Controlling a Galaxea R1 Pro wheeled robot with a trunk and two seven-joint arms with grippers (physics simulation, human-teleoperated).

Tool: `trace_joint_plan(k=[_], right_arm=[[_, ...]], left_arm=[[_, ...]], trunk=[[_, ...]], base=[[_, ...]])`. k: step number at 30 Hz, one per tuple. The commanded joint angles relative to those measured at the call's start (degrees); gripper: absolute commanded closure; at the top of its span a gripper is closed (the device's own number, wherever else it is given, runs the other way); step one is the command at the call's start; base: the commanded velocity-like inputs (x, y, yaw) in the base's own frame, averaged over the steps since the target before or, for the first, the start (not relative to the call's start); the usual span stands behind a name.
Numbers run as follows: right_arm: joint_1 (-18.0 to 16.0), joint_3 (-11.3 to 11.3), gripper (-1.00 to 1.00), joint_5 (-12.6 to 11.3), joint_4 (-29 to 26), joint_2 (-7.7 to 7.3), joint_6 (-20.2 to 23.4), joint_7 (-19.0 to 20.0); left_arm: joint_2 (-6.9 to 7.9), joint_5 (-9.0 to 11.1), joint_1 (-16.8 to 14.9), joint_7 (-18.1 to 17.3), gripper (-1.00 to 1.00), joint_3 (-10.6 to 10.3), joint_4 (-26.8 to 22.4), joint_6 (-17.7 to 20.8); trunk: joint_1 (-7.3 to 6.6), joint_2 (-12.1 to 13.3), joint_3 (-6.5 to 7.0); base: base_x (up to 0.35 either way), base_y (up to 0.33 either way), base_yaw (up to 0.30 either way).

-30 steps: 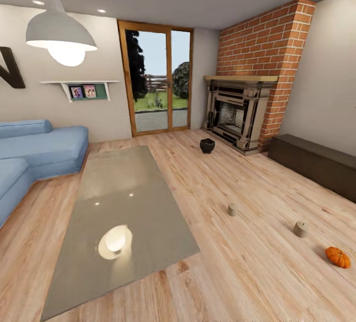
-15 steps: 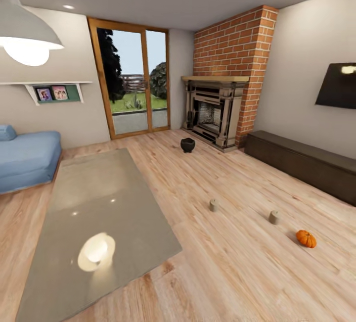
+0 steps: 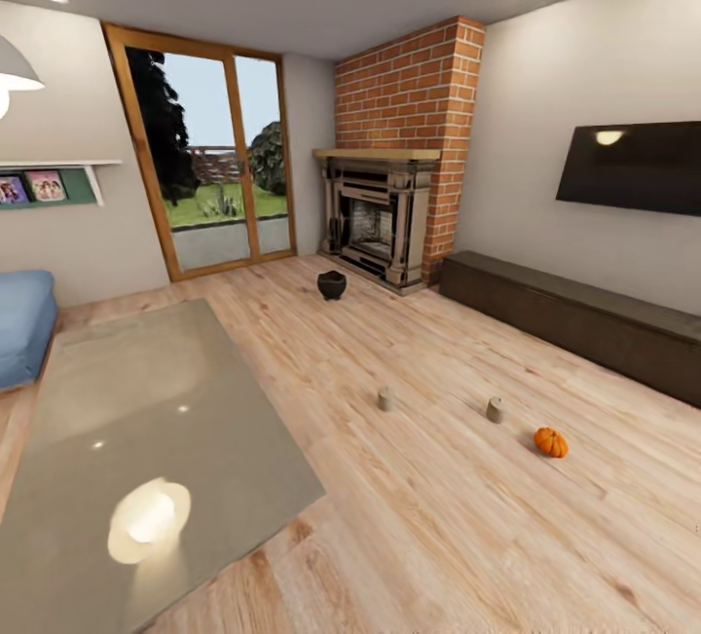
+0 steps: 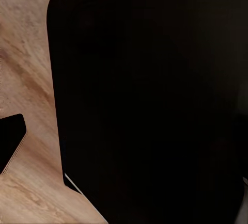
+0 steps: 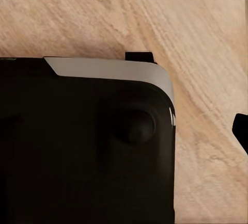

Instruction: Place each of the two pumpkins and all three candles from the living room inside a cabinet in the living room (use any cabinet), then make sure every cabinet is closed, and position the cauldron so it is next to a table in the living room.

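Observation:
One orange pumpkin (image 3: 550, 441) lies on the wood floor at the right. Two short grey candles (image 3: 386, 399) (image 3: 496, 409) stand on the floor to its left. The black cauldron (image 3: 331, 285) sits on the floor in front of the fireplace, apart from the table. The long dark-brown cabinet (image 3: 574, 317) runs along the right wall with its fronts shut. The grey glossy coffee table (image 3: 146, 420) fills the lower left. Both wrist views show dark robot body (image 4: 155, 100) (image 5: 82, 146) above wood floor.
A brick fireplace (image 3: 375, 215) stands in the far corner, with glass patio doors (image 3: 204, 167) to its left. A wall TV (image 3: 633, 167) hangs above the cabinet. The blue sofa (image 3: 24, 322) is at the left edge. Open floor lies between table and cabinet.
The head camera has turned right, so the whole picture shifted left: the TV and more cabinet came into view, and the sofa and lamp slid away. The objects themselves have not moved.

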Motion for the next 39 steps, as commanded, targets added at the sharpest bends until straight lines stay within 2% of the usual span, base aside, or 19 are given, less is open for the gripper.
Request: trace_joint_plan(k=[1,39], right_arm=[[0.0,0.0,-1.0,0.0,0.0,0.0,0.0,0.0],[0.0,0.0,-1.0,0.0,0.0,0.0,0.0,0.0]], left_arm=[[0.0,0.0,0.0,0.0,-1.0,0.0,0.0,0.0],[0.0,0.0,0.0,0.0,-1.0,0.0,0.0,0.0]], trunk=[[0.0,0.0,-0.03],[0.0,0.0,-1.16]], base=[[0.0,0.0,-0.281],[0.0,0.0,-0.281]])
